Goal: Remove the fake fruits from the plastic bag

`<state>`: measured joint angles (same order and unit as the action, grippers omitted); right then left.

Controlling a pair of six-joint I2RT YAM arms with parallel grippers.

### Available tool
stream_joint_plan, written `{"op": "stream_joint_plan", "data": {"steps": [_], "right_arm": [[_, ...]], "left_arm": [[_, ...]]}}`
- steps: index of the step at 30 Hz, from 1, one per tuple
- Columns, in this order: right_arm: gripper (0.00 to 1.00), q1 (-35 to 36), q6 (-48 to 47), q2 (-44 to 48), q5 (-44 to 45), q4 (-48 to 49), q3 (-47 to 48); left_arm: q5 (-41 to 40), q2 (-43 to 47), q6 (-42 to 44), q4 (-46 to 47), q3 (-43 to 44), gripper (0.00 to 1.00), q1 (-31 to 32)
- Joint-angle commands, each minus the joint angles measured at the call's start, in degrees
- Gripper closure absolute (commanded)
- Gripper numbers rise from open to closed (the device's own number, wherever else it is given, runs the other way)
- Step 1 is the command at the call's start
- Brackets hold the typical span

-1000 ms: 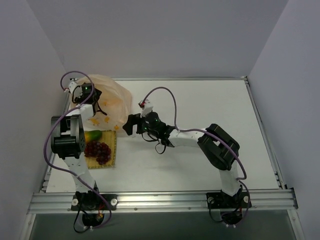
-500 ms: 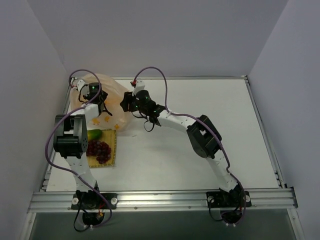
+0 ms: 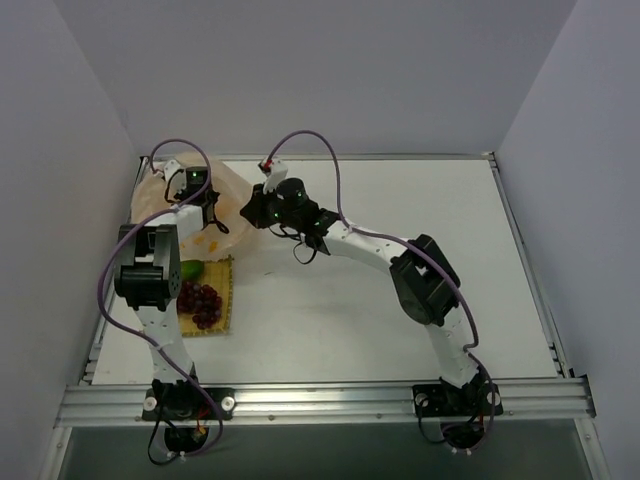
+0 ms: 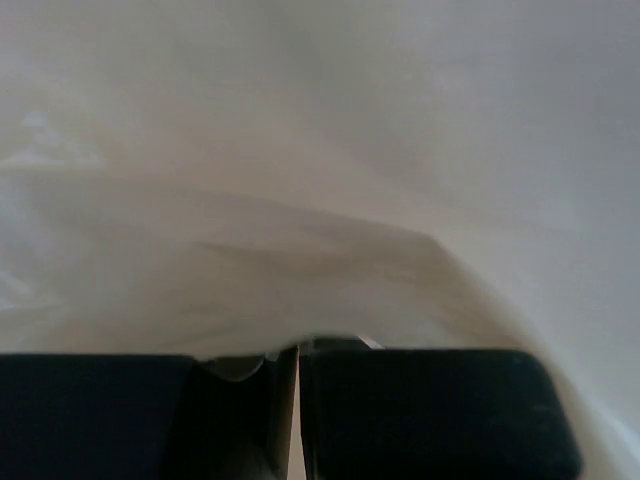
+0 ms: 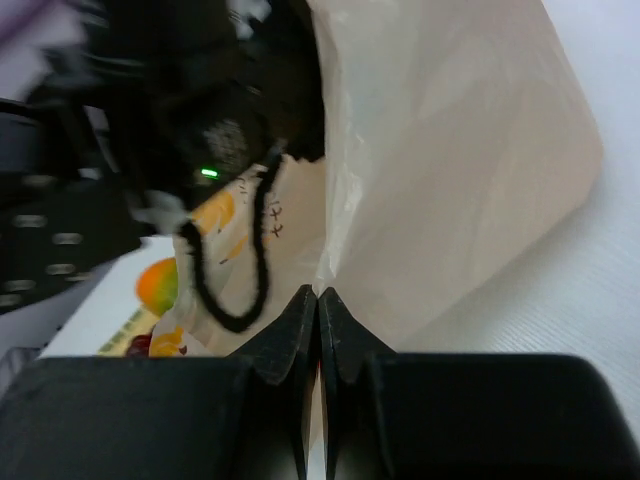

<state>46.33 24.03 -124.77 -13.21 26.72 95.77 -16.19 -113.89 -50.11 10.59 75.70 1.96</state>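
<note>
A: Top view, quick: where's the plastic bag?
B: Far left of the desk, around 10 o'clock, crumpled, both arms reaching to it
A: Left claw?
B: Pressed together, with bag film only lying over the tips. Its wrist view is nothing but pale film. From above it sits over the bag's upper middle
A: Right claw?
B: Also pressed together, pinching the bag's edge right at the tips. From above it's on the bag's 3 o'clock side, at 3 o'clock of the left one, near it but apart
A: Fruit?
B: Grape bunch and green fruit are out of the bag, both on the yellow woven mat at 6 o'clock of the bag. The green fruit lies at 12 o'clock of the grapes, just beside them
A: Mat touching the bag?
B: The mat's far edge sits right against the bag's near edge
A: Anything inside the bag?
B: Cannot tell, only the orange printed marks show on the film
</note>
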Motion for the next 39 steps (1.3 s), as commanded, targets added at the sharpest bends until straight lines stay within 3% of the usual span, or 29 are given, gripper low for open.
{"op": "stream_joint_plan", "data": {"steps": [1,3,5,9,10,13,14,18,23,31,39], "right_arm": [[1.0,0.4,1.2,8.1,-2.9,6.7,-2.4],[1.0,0.3,1.7,9.4,-3.7,6.3,-2.6],[1.0,0.5,1.9,10.9,-4.5,6.2,-3.5],[1.0,0.6,2.8,14.6,-4.6,8.6,-9.3],[1.0,0.6,2.9,15.3,-4.9,9.0,-11.2],[1.0,0.6,3.0,16.4,-5.7,9.4,-13.4],[1.0,0.6,3.0,16.5,-5.6,9.5,-14.5],[1.0,0.4,2.8,15.6,-6.8,9.8,-16.0],[1.0,-0.2,2.4,14.1,-7.7,10.4,-17.5],[1.0,-0.6,1.5,14.6,-8.6,11.6,-21.8],[1.0,-1.6,1.7,14.0,-11.6,12.5,-23.1]], "left_arm": [[-3.7,0.0,4.5,-2.2,3.0,0.98,0.7],[-3.3,0.4,6.0,-1.0,2.9,0.97,0.9],[-3.0,1.1,8.5,1.3,3.0,0.89,0.9],[-2.9,1.2,14.2,2.6,6.5,0.53,0.8],[-1.7,0.8,15.4,3.3,7.2,0.36,0.8],[1.6,-0.7,19.3,5.8,8.8,0.23,1.0],[3.3,-0.6,20.1,8.2,8.0,0.13,1.2],[11.2,-2.4,21.0,13.2,7.4,0.0,1.2],[17.7,-6.5,17.1,13.8,9.3,0.04,1.2],[11.8,-11.0,14.0,14.2,13.0,0.05,2.4],[11.7,-21.1,14.5,7.2,28.5,0.06,4.0]]}}
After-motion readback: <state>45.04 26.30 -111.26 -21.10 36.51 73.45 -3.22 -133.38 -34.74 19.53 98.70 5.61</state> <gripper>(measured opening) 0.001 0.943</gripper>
